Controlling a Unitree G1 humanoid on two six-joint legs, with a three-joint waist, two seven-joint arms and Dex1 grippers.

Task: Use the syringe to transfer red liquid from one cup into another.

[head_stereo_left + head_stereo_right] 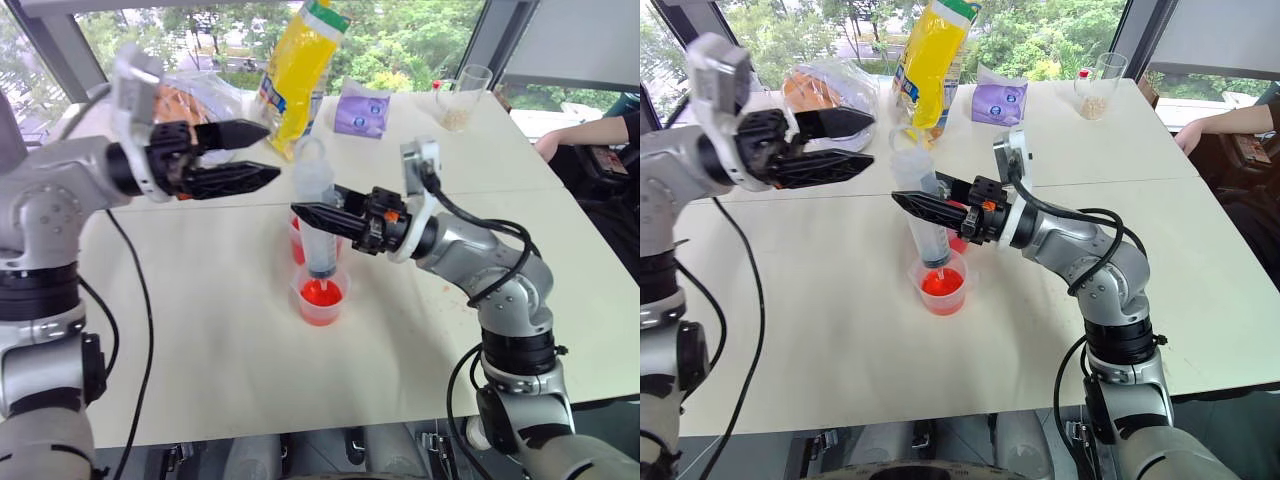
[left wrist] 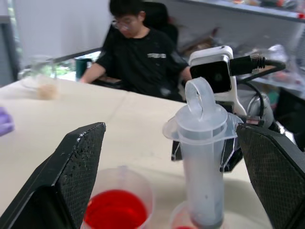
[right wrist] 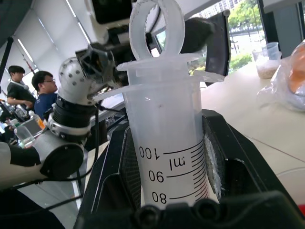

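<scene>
Left eye view, right end effector [image 1: 300, 212] pinching upright syringe [image 1: 316, 220] over smaller cup [image 1: 321, 295], left end effector [image 1: 268, 153] spread beside it

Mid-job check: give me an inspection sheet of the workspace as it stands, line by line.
Surface: white table, bare near the front edge.
Job's things: syringe upright, plunger fully in, tip in the smaller cup holding red liquid; taller cup close behind it.
Clutter: yellow bag, purple pouch, wrapped bread, glass with grains along the far side.
Pincers: right pincer shut on the syringe barrel; left pincer open, beside the plunger ring.
Cables: black cable hanging from the left arm.
Surroundings: seated person at the table's far right; windows.
</scene>
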